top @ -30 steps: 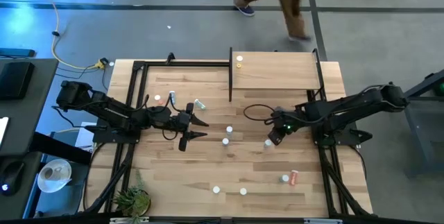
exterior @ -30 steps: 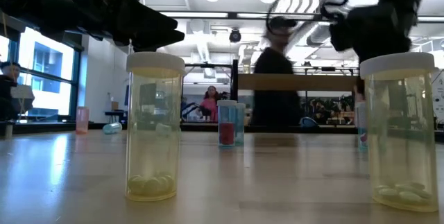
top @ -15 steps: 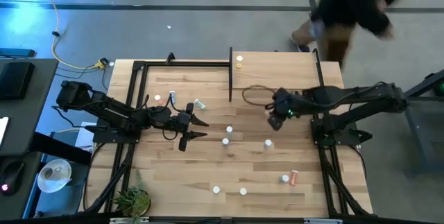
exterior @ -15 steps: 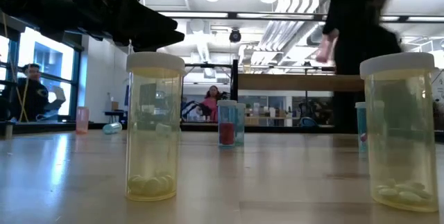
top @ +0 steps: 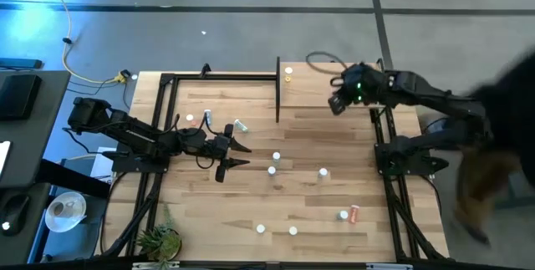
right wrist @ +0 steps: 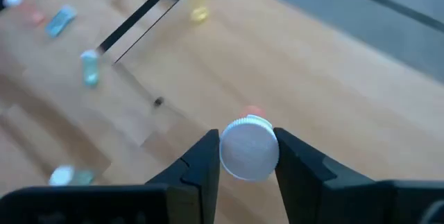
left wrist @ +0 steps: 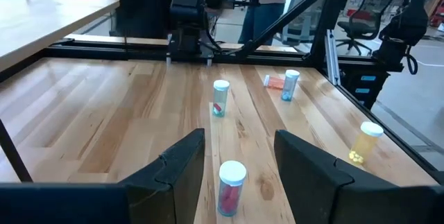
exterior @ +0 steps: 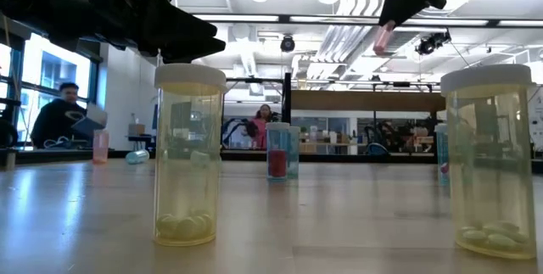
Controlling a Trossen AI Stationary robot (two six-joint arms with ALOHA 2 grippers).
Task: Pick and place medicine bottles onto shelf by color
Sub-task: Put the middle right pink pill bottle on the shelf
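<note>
My right gripper (top: pixel 337 103) is raised over the shelf (top: pixel 334 86), the pale panel at the table's far right, and is shut on a pink-red medicine bottle (exterior: pixel 383 38) with a white cap. A yellow bottle (top: pixel 288 73) stands on the shelf's far left corner. My left gripper (top: pixel 242 155) hovers open and level over the table's left middle, and a red-filled bottle (left wrist: pixel 231 186) stands just ahead of its fingers, apart from them. Several more bottles stand on the tabletop, among them a yellow one (exterior: pixel 188 155). My right gripper pinches the bottle between its two fingers at the white cap end (right wrist: pixel 249 148), one finger (right wrist: pixel 201 158) on each side. The fingers slant down from above. The pink body sticks out below the fingertips, tilted and lifted clear of shelf and table.
Bottles stand near the table's middle (top: pixel 276 156) (top: pixel 323 172) and toward the near edge (top: pixel 261 229); a pink one lies on its side (top: pixel 354 213). A dark post (top: pixel 277 90) marks the shelf's left edge. A blurred person (top: pixel 493 153) is at the table's right side.
My right gripper has risen from low over the table's right middle and gone toward the far edge, ending above the shelf, turning as it went. The pink-red bottle has gone with it, clear of the table. A person has walked along the far side to the right.
</note>
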